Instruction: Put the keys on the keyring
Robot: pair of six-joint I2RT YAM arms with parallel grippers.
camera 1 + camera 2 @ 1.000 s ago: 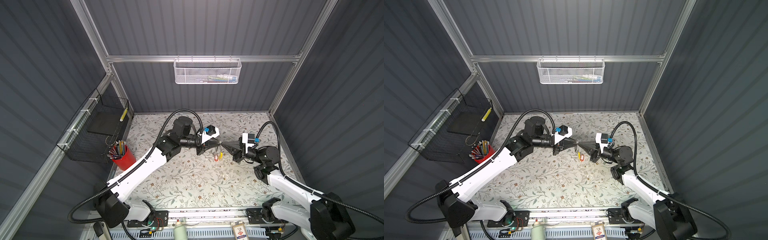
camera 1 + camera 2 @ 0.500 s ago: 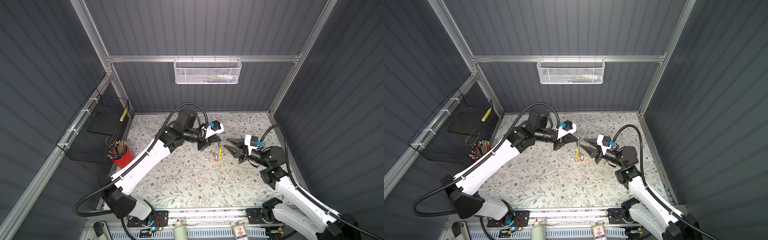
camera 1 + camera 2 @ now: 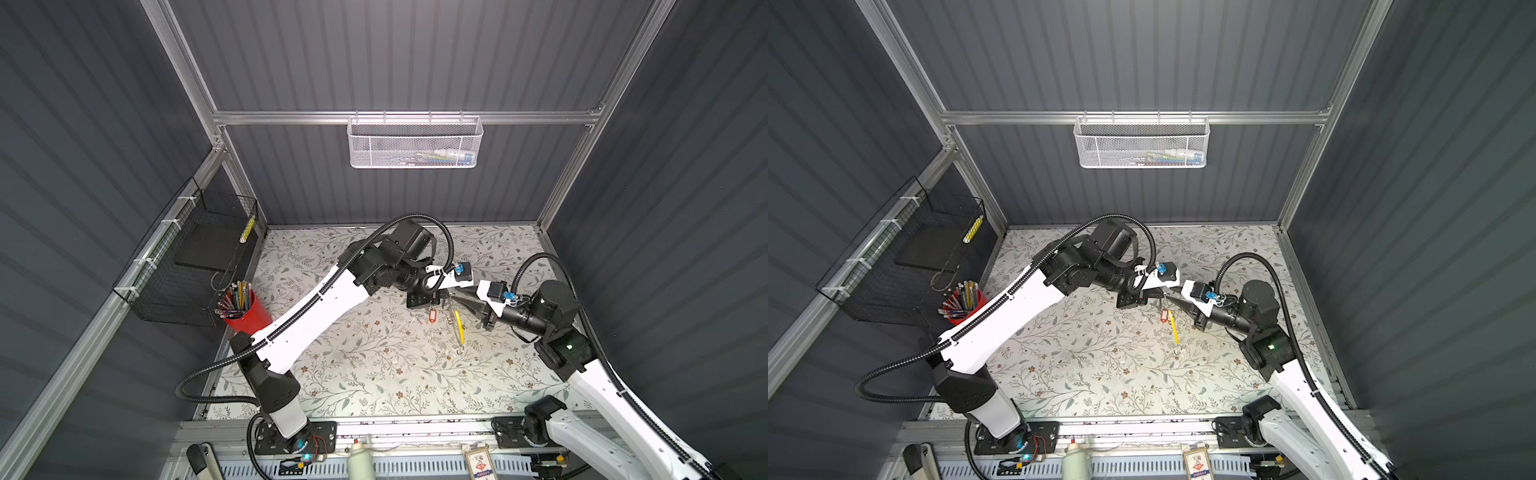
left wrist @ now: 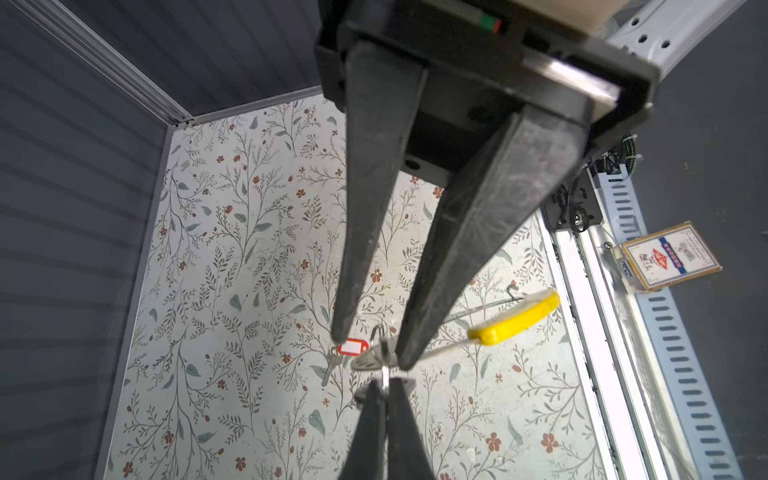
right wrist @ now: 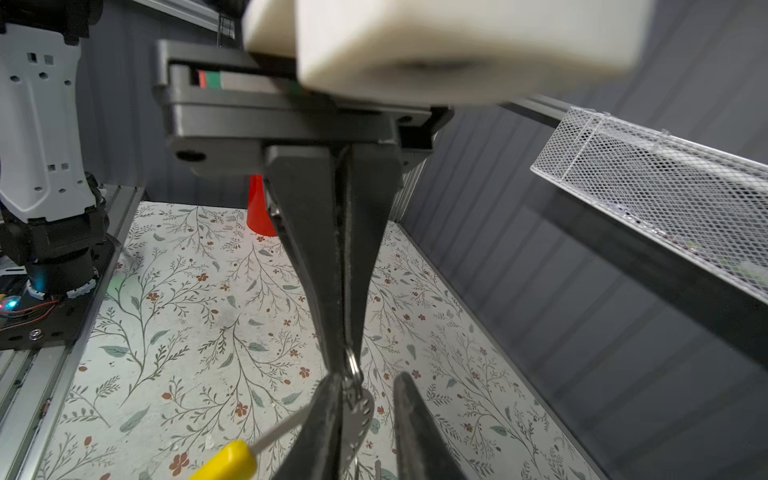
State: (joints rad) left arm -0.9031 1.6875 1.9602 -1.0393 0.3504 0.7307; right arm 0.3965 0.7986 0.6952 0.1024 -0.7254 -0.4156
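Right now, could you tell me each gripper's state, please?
Left gripper: closed on the ring of the small silvery metal key.
Right gripper: open.

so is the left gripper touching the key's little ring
Touching. In the right wrist view the left gripper is shut on the key's small ring, which pokes out between its fingertips.

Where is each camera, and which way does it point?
Both top views: high overhead, looking down at the table; left arm and right arm show.
Left wrist: on the left arm, facing rightward; shows left gripper shut on a key, right gripper open.
Right wrist: on the right arm, facing leftward; shows both grippers, left arm's base.
Both wrist views share the key and keyring.
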